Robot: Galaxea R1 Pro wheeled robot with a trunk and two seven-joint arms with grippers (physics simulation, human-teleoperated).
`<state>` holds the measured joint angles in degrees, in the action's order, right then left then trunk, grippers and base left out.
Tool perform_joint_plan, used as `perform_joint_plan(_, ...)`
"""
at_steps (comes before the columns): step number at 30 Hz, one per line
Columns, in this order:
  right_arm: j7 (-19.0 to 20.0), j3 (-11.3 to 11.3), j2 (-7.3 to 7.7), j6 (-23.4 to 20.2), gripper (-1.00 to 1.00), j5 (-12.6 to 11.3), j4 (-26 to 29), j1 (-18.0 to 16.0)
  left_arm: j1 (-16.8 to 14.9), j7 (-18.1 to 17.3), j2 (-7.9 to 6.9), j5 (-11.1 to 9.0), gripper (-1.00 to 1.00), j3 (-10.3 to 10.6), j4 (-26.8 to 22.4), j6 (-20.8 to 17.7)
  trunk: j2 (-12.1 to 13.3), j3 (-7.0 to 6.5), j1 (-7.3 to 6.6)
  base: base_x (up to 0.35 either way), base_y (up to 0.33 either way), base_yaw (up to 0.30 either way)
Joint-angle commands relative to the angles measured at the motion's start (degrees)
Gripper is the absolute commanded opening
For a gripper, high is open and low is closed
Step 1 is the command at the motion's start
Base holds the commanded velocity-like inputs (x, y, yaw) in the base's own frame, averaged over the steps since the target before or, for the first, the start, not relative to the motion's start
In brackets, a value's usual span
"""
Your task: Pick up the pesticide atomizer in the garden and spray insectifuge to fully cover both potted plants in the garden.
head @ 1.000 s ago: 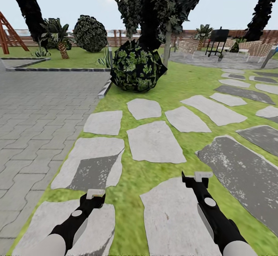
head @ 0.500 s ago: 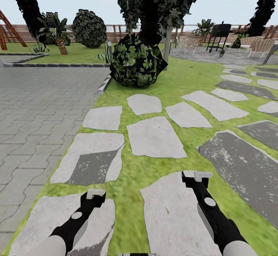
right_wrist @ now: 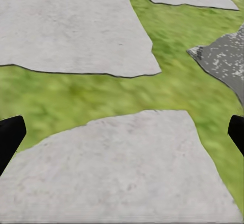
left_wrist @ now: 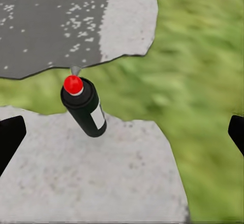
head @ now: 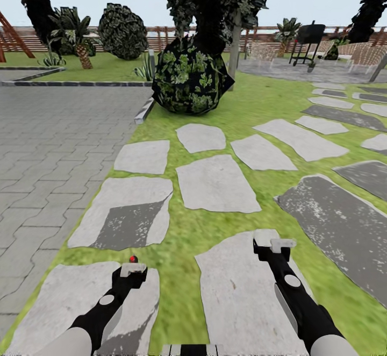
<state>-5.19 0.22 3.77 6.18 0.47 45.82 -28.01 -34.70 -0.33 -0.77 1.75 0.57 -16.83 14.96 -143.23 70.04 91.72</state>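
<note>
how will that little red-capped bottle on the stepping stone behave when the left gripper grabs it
The pesticide atomizer looks like a slim, smooth, rigid cylinder, so it probably won't deform but could slip. Standing tall on the stepping stone, it seems apt to tip, then roll, if a finger of the left gripper nudges it.

The pesticide atomizer (left_wrist: 84, 106) stands upright on a pale stepping stone (left_wrist: 76, 173) set in the lawn (left_wrist: 198, 82).

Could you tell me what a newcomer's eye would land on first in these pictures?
Probably the big dark round bush at the head of the stepping stones, under tall trees. Then the red-topped pesticide atomizer standing on a pale stone between the open left gripper's fingertips.
</note>
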Motion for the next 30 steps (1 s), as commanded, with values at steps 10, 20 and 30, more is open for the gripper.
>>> perform_joint_plan(10,-0.2,0.0,0.01,0.2,1.0,0.1,-0.1,0.0,0.0,0.0,-0.24,0.1,1.0,0.0,0.0,0.5,-0.2,3.19,0.24,0.0,0.0,0.0)
perform_joint_plan(20,-0.2,0.0,-0.01,0.2,1.0,0.1,-0.1,0.0,0.0,0.1,-0.48,0.0,1.0,-0.1,-0.1,0.5,-0.3,6.3,0.5,0.0,0.0,0.052)
perform_joint_plan(30,-0.2,0.0,-0.01,0.2,1.0,0.1,-0.1,0.0,0.0,0.1,-0.54,0.0,1.0,-0.1,-0.2,0.6,-0.4,8.83,0.71,0.0,0.0,0.156)
